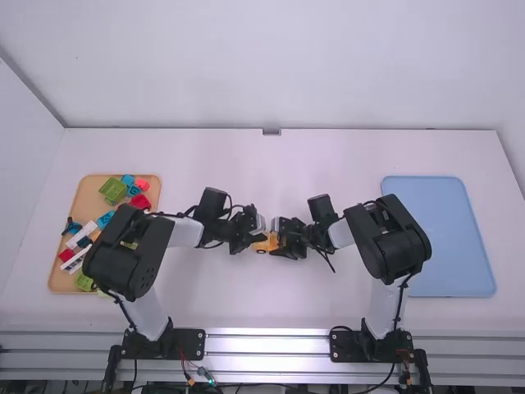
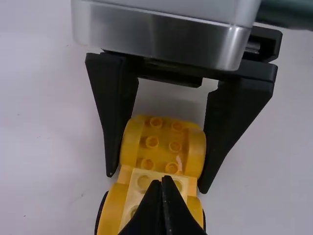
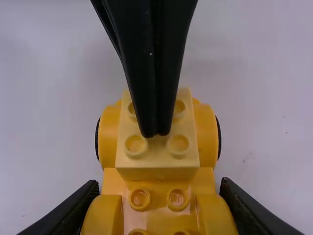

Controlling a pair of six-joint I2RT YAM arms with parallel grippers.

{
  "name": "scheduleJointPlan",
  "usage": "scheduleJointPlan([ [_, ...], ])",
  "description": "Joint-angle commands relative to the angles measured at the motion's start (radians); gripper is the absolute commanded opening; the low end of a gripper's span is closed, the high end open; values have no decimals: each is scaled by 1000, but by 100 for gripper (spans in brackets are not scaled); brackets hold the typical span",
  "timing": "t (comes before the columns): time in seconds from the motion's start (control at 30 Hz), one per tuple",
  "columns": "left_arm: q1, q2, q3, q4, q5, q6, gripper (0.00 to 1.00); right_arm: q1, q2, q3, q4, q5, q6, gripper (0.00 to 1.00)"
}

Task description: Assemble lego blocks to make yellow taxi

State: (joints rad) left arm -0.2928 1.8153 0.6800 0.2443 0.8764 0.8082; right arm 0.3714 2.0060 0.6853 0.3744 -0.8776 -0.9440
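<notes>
High view: the car [image 1: 262, 245] is between the two arms, near the middle of the white table [image 1: 246, 164], with the left gripper [image 1: 262, 236] and the right gripper [image 1: 275, 240] meeting at it. The left wrist view shows the right gripper clamped on the car, one finger against each curved yellow side. A pale block [image 3: 157, 169] sits beside that gripped end, between the car's rounded sides, with studs on top. Left gripper's fingers are closed together, nothing between them; their tips are over the pale block's studded top, and I cannot tell whether they touch it. A black wheel [image 3: 218, 137] edges out by the block. On the tan tray [image 1: 90, 197] at the left are green, red, blue and white pieces; the blue tray [image 1: 443, 238] is at the right.
</notes>
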Motion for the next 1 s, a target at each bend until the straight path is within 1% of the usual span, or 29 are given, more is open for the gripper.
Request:
scheduleJointPlan([
  [0.0,6,36,-59,-34,-167,18,2,2,-18,2,-12,14,20,45],
  [0.17,-1,36,-56,-34,-186,3,2,2,-18,2,-12,14,19,45],
  [0.27,1,31,-34,-24,-146,6,2,2,-18,2,-12,16,20,45],
  [0.37,22,-38,3,-33,-46,29,2,2,-18,2,-13,15,20,45],
  [0.4,25,-50,6,-34,-37,26,2,2,-18,2,-13,15,20,45],
  [0.47,47,-127,35,-53,12,27,2,2,-18,2,-12,15,20,45],
  [0.5,62,-175,47,-60,21,9,6,2,-18,2,-11,15,20,46],
  [0.53,70,-200,52,-62,23,-8,13,2,-18,2,-11,16,20,46],
  [0.6,108,-307,61,-61,21,-95,36,2,-18,2,-11,15,20,47],
  [0.63,117,-331,62,-61,21,-115,40,2,-18,2,-12,15,20,47],
  [0.67,134,-372,62,-60,21,-148,81,2,-18,2,-12,16,20,48],
  [0.7,156,-416,61,-62,21,-181,99,2,-18,3,-12,18,20,49],
  [0.83,233,-546,61,-132,21,-251,99,2,-18,17,-21,58,31,54],
  [0.87,267,-595,61,-186,21,-267,99,2,-18,28,-36,71,31,58],
  [0.9,279,-612,61,-210,22,-269,99,4,-18,33,-44,71,26,64],
  [0.97,315,-649,61,-277,21,-270,99,3,-19,51,-77,71,20,84],
])
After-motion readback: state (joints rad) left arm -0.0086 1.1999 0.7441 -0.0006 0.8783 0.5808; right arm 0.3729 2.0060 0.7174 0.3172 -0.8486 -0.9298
